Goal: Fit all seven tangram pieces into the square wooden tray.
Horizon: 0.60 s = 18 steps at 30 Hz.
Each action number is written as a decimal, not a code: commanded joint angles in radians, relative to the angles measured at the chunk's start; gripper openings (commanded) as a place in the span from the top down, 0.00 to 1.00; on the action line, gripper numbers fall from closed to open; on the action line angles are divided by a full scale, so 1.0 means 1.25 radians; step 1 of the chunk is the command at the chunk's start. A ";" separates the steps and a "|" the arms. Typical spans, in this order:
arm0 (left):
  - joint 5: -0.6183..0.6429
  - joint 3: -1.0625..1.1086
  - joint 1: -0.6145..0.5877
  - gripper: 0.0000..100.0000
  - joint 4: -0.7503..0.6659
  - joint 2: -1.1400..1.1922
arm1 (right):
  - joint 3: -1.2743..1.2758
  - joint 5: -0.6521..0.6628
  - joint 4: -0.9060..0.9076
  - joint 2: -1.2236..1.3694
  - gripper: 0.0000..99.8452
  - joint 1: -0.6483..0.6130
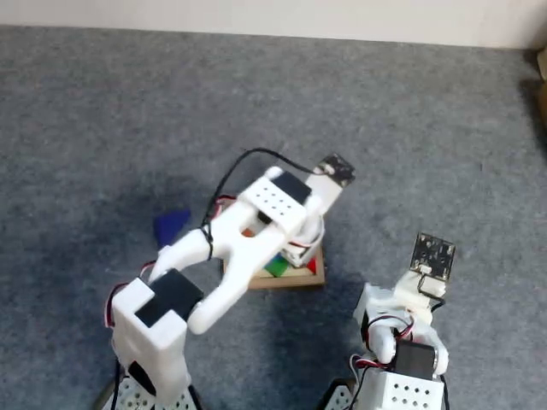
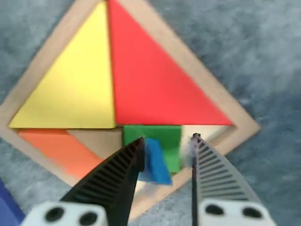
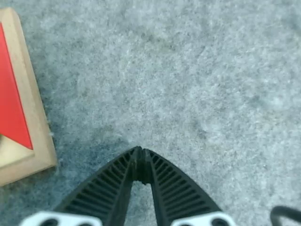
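Surface: a grey, felt-like covering lies over the bench.
Tray: the square wooden tray sits mid-bench, under the left arm.
In the tray: yellow triangle and red triangle lie edge to edge; orange piece and green square lie beside them.
Left end effector: over the tray, fingers apart, a small blue piece tilted against one finger.
Loose: a dark blue piece on the bench, near the tray.
Right end effector: tips together, empty, over bare bench beside the tray's corner.
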 commanded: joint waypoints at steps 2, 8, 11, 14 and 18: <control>0.047 -0.072 0.045 0.83 0.047 -0.055 | 0.071 -0.007 0.006 -0.009 0.99 0.006; 0.052 -0.115 0.046 0.83 0.092 -0.056 | 0.071 -0.007 0.006 -0.009 0.99 0.006; 0.050 -0.157 0.019 0.83 0.140 -0.057 | 0.071 -0.007 0.006 -0.009 0.99 0.006; 0.044 -0.202 -0.009 0.83 0.203 -0.057 | 0.071 -0.007 0.006 -0.009 0.99 0.006; 0.023 -0.247 -0.034 0.83 0.269 -0.057 | 0.071 -0.007 0.006 -0.009 0.99 0.006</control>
